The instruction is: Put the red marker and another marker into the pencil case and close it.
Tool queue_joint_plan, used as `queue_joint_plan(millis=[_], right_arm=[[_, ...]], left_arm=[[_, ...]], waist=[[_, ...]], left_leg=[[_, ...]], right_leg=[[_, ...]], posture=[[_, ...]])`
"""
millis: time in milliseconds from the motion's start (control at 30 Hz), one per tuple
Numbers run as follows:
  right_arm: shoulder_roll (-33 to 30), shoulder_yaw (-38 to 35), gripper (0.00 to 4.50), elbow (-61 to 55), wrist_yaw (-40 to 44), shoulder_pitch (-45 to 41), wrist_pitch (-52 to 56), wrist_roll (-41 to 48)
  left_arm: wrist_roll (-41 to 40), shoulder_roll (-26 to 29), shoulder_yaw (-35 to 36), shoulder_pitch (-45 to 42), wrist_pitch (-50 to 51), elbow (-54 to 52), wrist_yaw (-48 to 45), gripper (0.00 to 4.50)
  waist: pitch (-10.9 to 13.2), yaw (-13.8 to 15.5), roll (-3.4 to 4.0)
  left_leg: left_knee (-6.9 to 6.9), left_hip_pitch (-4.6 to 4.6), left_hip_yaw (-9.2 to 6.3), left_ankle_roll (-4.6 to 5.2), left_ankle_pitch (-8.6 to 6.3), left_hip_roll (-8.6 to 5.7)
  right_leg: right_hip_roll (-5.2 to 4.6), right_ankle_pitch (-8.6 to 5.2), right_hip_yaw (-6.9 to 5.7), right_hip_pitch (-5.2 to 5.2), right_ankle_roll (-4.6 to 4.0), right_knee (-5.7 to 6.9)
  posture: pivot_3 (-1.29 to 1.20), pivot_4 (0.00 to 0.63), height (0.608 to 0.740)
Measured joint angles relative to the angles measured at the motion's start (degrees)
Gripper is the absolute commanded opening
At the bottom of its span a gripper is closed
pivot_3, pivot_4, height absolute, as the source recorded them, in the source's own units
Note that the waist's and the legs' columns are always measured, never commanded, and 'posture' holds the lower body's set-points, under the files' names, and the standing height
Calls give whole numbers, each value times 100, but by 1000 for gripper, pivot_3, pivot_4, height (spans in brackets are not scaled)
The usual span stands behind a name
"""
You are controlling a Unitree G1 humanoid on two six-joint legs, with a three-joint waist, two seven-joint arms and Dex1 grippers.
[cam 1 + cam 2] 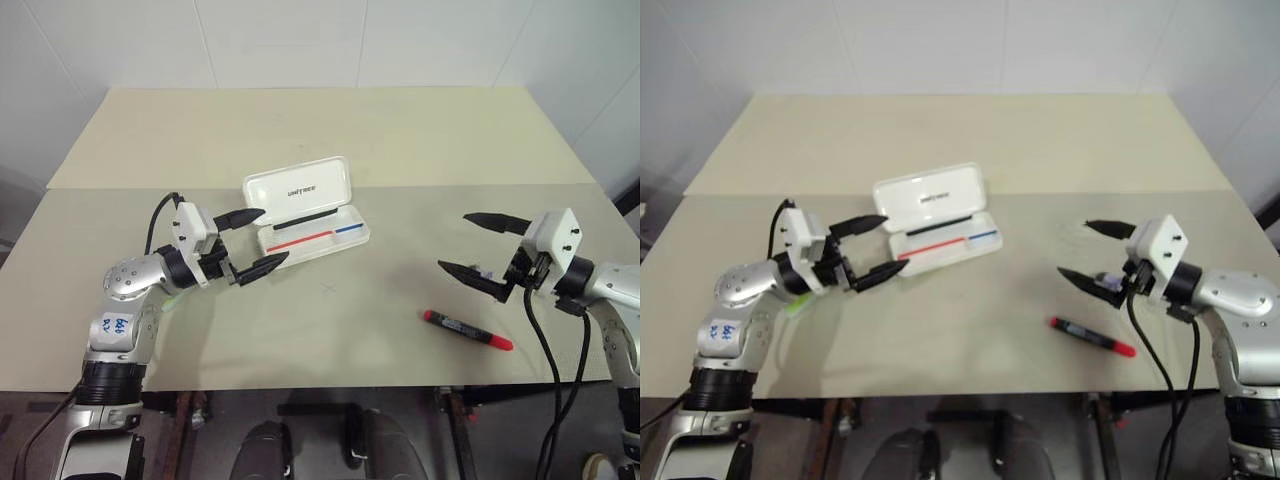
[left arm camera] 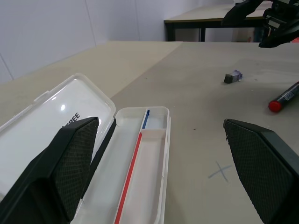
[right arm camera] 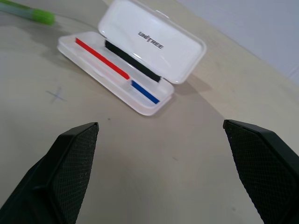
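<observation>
The white pencil case (image 1: 297, 187) lies open on the table left of centre, lid folded back, with a red and a blue stripe in its tray (image 2: 140, 186). My left gripper (image 1: 272, 236) hovers open just left of the tray, holding nothing. The red marker (image 1: 467, 331) lies flat toward the front right, black barrel with red ends. Behind and slightly right of it my right gripper (image 1: 455, 241) stands open and empty above the table. The light green highlighter (image 3: 32, 13) lies left of the case, partly hidden under my left arm (image 1: 798, 303).
A small grey and purple object (image 2: 232, 77) sits on the table under my right gripper. A faint pencilled cross (image 1: 329, 288) marks the table's middle. A second table (image 1: 330, 130) adjoins at the back, against a white wall. The front edge is close below the marker.
</observation>
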Motion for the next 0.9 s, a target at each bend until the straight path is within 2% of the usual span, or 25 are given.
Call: queue_joint_plan(millis=[200,400,500,667,900], right_arm=[[-173,-88,4500,-179,232,35,412,356],[-260,-94,4500,-310,263,86,607,431],[-254,-75,4500,-380,221,67,635,430],[-41,171,4500,-413,121,-136,641,417],[308,650,4500,-710,10,-279,737,415]], left_arm=[[-7,253,7,-33,3,165,-388,4485],[6,253,-32,-53,-12,189,-447,4485],[44,255,-50,-41,-94,187,-458,3906],[220,412,-82,-11,-98,245,-529,2227],[726,407,-554,-317,-44,871,-508,2227]], waist=[[0,-3,0],[0,3,0],[0,-5,0],[0,-11,0],[-1,18,-1]], left_leg=[[0,1,-1,0,0,1],[0,0,-2,1,0,0],[0,1,-1,0,0,1],[0,2,-1,-1,0,2],[2,-3,-6,1,1,0]], right_leg=[[1,-1,0,0,-1,1],[-1,-1,0,0,-1,0],[0,-1,0,0,-1,1],[1,-1,0,0,-2,3],[-1,-1,-5,-1,-2,3]], posture=[[0,150,740],[0,150,740],[0,150,740],[0,150,740],[0,150,740]])
